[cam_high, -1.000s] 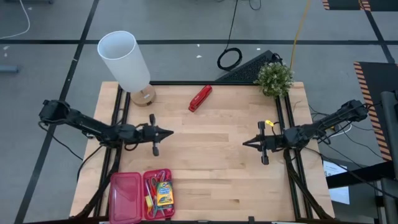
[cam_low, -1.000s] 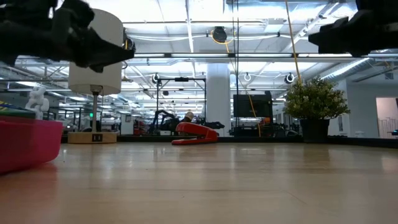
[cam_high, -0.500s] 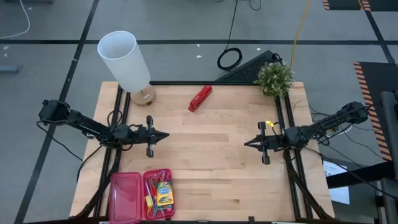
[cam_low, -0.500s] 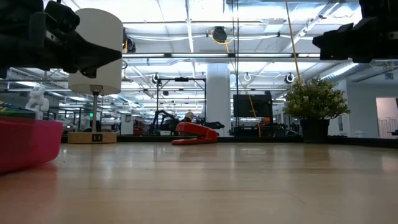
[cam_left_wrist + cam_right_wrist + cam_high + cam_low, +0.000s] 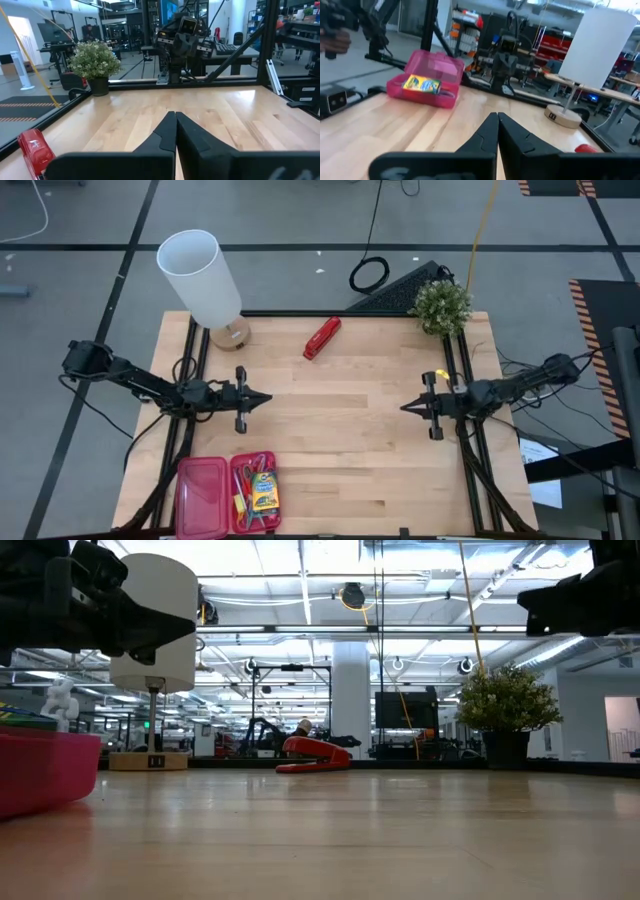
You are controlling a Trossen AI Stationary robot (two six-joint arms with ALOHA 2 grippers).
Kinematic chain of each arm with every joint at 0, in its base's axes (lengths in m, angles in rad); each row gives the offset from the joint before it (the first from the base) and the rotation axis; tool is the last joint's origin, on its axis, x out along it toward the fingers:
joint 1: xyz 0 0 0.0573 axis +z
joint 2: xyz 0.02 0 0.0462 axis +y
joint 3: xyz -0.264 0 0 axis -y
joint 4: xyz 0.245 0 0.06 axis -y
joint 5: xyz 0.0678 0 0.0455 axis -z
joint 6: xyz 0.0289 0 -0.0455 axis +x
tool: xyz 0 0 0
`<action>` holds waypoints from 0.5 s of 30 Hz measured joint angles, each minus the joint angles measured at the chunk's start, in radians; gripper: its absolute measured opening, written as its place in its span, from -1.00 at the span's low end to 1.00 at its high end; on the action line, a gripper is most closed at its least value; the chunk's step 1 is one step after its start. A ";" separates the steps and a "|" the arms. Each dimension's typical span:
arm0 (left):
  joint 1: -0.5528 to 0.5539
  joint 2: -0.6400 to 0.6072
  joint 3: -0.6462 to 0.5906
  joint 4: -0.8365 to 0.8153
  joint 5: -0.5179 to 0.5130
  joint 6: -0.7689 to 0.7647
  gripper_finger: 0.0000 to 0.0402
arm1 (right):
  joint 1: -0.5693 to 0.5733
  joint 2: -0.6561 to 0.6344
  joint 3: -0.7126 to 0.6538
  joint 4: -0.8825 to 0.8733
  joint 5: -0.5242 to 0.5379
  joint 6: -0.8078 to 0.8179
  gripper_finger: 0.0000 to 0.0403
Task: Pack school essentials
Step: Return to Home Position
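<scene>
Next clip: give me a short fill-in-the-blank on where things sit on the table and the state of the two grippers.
1. The crayon box lies inside the open ____ pencil case.
2. The fingers of the left gripper and of the right gripper are both ____.
3. The red stapler lies on the table between the white lamp and the potted ____.

Missing words: pink; shut; plant
</scene>
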 joint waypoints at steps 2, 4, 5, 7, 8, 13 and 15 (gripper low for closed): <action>0.000 0.000 0.000 0.000 0.000 0.000 -0.98 | -0.001 -0.048 0.000 -0.026 -0.019 0.000 -1.00; 0.000 0.000 0.000 0.000 0.000 0.000 -0.96 | -0.005 -0.092 -0.003 -0.037 -0.041 0.000 -1.00; 0.000 0.000 0.000 0.001 0.000 -0.001 -0.95 | -0.011 -0.111 -0.011 -0.037 -0.059 0.000 -1.00; 0.000 0.000 0.000 0.001 0.000 -0.001 -0.95 | -0.030 -0.148 -0.021 -0.041 -0.090 0.001 -1.00; 0.000 0.000 0.000 0.002 0.000 -0.001 -0.96 | -0.043 -0.160 -0.021 -0.060 -0.101 0.003 -1.00; 0.000 0.000 0.000 0.005 0.000 -0.003 -0.97 | -0.109 -0.220 -0.021 -0.118 -0.134 -0.003 -1.00; 0.000 0.000 0.000 0.011 0.000 -0.004 -0.95 | -0.145 -0.217 -0.021 -0.120 -0.178 -0.012 -1.00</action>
